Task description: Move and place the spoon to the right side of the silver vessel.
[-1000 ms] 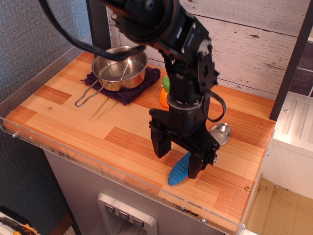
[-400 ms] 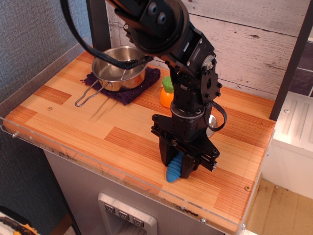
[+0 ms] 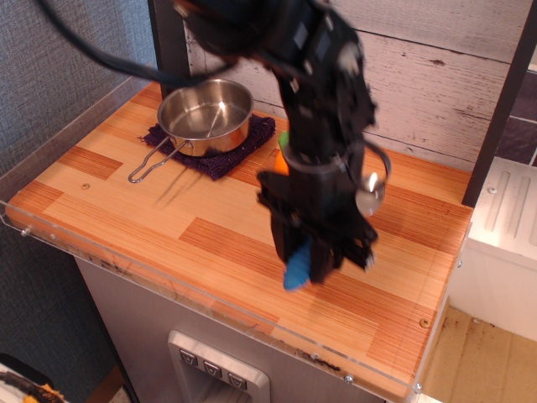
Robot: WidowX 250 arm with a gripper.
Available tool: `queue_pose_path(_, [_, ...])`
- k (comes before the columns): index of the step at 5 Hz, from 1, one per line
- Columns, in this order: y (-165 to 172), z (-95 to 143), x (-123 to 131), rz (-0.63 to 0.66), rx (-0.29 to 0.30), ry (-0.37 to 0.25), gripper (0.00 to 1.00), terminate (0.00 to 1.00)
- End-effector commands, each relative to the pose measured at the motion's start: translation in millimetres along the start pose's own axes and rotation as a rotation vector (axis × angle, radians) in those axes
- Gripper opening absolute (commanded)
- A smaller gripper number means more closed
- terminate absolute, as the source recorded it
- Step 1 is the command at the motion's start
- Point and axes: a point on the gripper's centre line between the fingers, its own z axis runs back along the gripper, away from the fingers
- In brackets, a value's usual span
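The spoon's blue handle (image 3: 296,272) is clamped between my gripper's (image 3: 308,257) fingers, and its silver bowl (image 3: 369,196) sticks out to the right of the arm, tilted up off the wood. The image is motion-blurred. The gripper hangs over the table's front right part, a little above the surface. The silver vessel (image 3: 205,112), a shallow steel pan with a wire loop handle (image 3: 151,164), sits at the back left, well apart from the gripper.
The pan rests on a dark purple cloth (image 3: 243,144). An orange-and-green toy (image 3: 281,153) stands just right of the cloth, mostly hidden behind the arm. A clear acrylic lip (image 3: 168,277) edges the table's front. A white plank wall stands behind.
The open gripper, already around the blue handle, shut on it. It has since risen slightly, and the spoon's bowl has lifted off the table.
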Motion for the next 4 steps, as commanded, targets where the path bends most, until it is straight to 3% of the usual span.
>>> queue_pose_path(1, [85.7,73.5,-17.0,0.194,0.119,-0.094,0.0,0.0])
queue_pose_path(2, [131.5,70.7,-29.9,0.262,0.188,-0.03,0.0,0.0])
queue_pose_path(4, [227.2,39.8,-62.5,0.307,0.178,0.063,0.0,0.0])
